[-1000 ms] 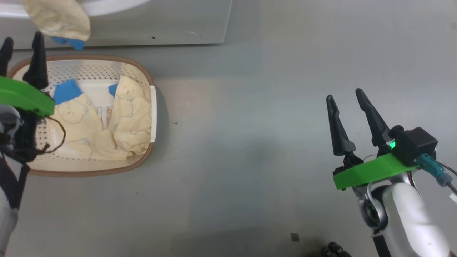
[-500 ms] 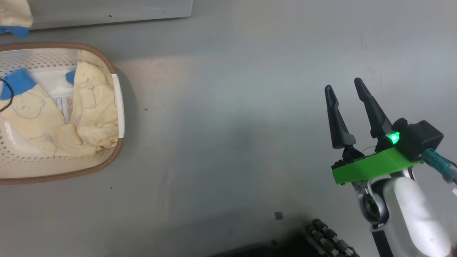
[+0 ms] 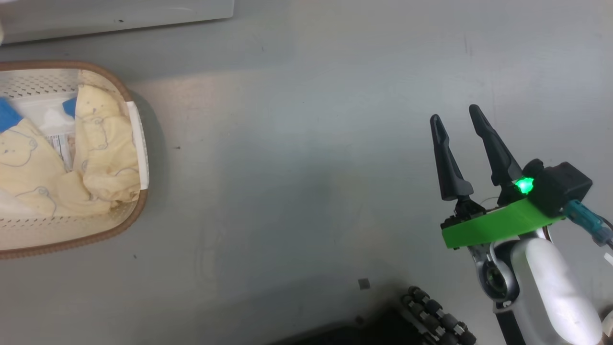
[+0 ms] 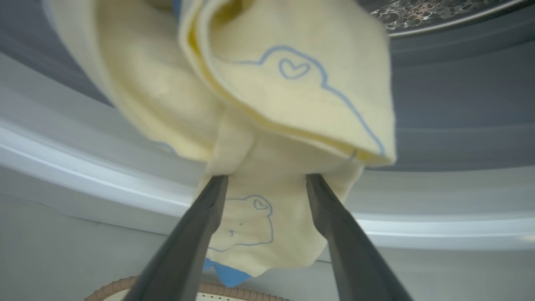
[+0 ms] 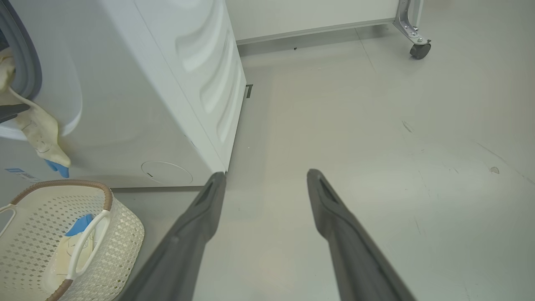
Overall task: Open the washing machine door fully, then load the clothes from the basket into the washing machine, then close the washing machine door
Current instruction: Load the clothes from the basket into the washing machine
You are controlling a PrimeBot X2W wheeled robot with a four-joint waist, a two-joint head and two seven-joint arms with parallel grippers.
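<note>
Step in hand: we judge that we are in the middle of loading. One cream cloth (image 4: 292,96) hangs over the lower lip of the washer (image 5: 159,104) mouth, and its blue corner dangles above the basket (image 5: 106,196).
Left gripper (image 4: 266,177): the fingers are spread wide with a tip at each side of the cloth's lower fold. As far as we can see, nothing is pinched.
Left arm pose: it reaches forward and slants down toward the mouth. In its wrist view the steel drum (image 4: 418,12) is at the top, the grey seal (image 4: 459,104) lies beyond the cloth, and the basket rim is under the fingers.
Doing it well: we would close on the bunched fold rather than on a loose edge. We would then lift the cloth over the lip before going in, and carry it deep past the seal.
Release: we would let go only once the blue corner is inside too.
Risk: a tail left across the seal could slide back out, or get caught when the door is shut.
Right gripper (image 3: 454,112): the fingers are wide apart and hold nothing.
Right arm pose: it hovers over bare floor (image 3: 311,167), well to the right of the basket, with the fingers pointing forward and leaning a little left.
Remaining clothes (image 3: 100,143): cream bundles lie in the basket against its right wall, beside the washer front.
Progress: we judge that more loads are left, and the door has yet to be closed.
</note>
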